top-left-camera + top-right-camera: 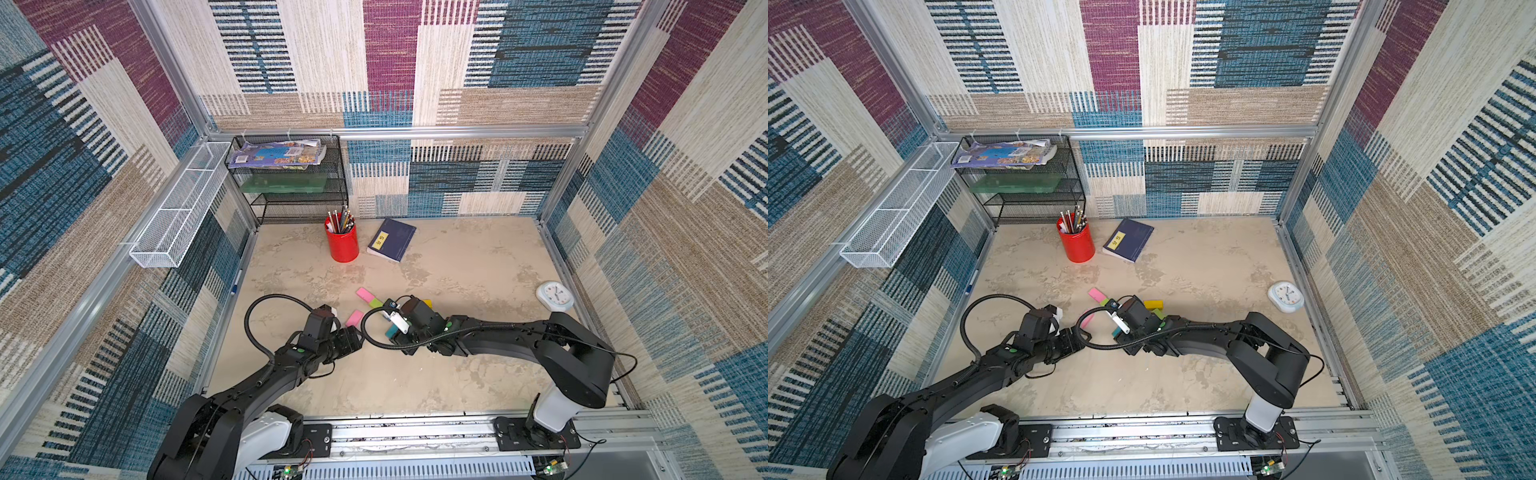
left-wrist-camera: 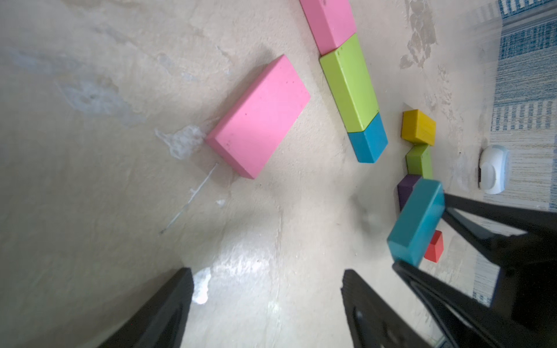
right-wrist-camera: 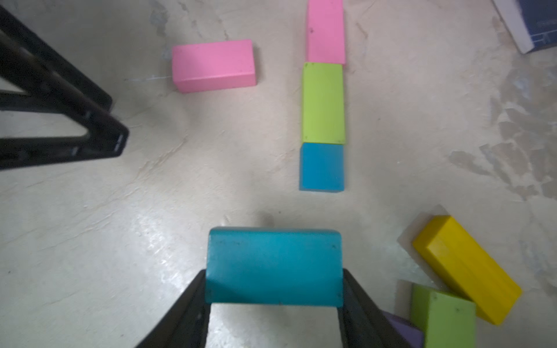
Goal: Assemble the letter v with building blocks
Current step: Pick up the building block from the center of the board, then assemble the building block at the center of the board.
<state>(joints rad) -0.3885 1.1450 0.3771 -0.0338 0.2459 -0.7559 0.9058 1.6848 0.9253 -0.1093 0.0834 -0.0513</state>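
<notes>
Teal, the long rectangular building block (image 3: pixel 274 268) is clamped by its short ends in the right claw (image 3: pixel 274 278), apparently just above the beige mottled worktop (image 3: pixel 90 241) and short of a row of pink rectangular block (image 3: pixel 325 30), lime green rectangular block (image 3: pixel 323 102) and small teal square block (image 3: pixel 322 165) lying end to end. Set down crooked, it could knock that square and skew the stroke. The left claw (image 2: pixel 266 272), spread wide and empty near the loose pink rectangular block (image 3: pixel 214 64), risks bumping the right arm if both converge.

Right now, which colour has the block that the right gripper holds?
Teal. The block in the right gripper shows best in the right wrist view.
</notes>
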